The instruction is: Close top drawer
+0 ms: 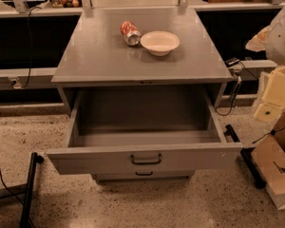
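Observation:
The top drawer (85, 161) is pulled far out of the grey cabinet (99, 56), and its deep box interior is empty. Its flat front panel faces me with a small dark pull handle (146, 159) at the centre. My gripper (271, 101), cream-coloured, hangs at the right edge of the camera view. It is to the right of the drawer's right side wall, well above the cabinet top, and touches nothing.
A red soda can (130, 33) lies on its side next to a white bowl (160, 42) on the cabinet top. A lower drawer handle (144, 174) shows beneath. A black bar (28, 189) stands at the left on the floor, a light box (275, 172) at the right, with cables nearby.

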Motion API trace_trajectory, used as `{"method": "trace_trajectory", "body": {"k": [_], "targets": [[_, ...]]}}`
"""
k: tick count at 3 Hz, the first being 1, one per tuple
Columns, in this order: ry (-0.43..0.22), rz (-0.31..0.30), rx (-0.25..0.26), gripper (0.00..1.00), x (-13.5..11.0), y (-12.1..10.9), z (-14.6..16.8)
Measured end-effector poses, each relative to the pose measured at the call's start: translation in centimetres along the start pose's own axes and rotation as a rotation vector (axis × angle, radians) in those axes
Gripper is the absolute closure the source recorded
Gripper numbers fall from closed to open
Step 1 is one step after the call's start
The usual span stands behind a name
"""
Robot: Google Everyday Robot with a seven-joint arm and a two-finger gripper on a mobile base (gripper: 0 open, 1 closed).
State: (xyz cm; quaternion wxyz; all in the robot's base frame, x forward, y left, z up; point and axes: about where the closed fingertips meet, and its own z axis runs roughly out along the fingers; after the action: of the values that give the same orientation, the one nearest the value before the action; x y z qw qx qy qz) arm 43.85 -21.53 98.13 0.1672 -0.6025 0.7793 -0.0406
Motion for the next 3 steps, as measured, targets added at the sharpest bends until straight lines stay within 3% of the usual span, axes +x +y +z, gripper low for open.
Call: {"method": "trace_trajectory", "body": {"k": [1, 2, 3], "targets": [[0.0, 0.0, 0.0, 0.0, 0.0, 0.0, 0.0], [-0.013, 0.013, -0.033, 0.0, -0.1, 1.6, 2.8], [-0.09, 0.01, -0.053, 0.0, -1.3, 5.6, 7.7]]}}
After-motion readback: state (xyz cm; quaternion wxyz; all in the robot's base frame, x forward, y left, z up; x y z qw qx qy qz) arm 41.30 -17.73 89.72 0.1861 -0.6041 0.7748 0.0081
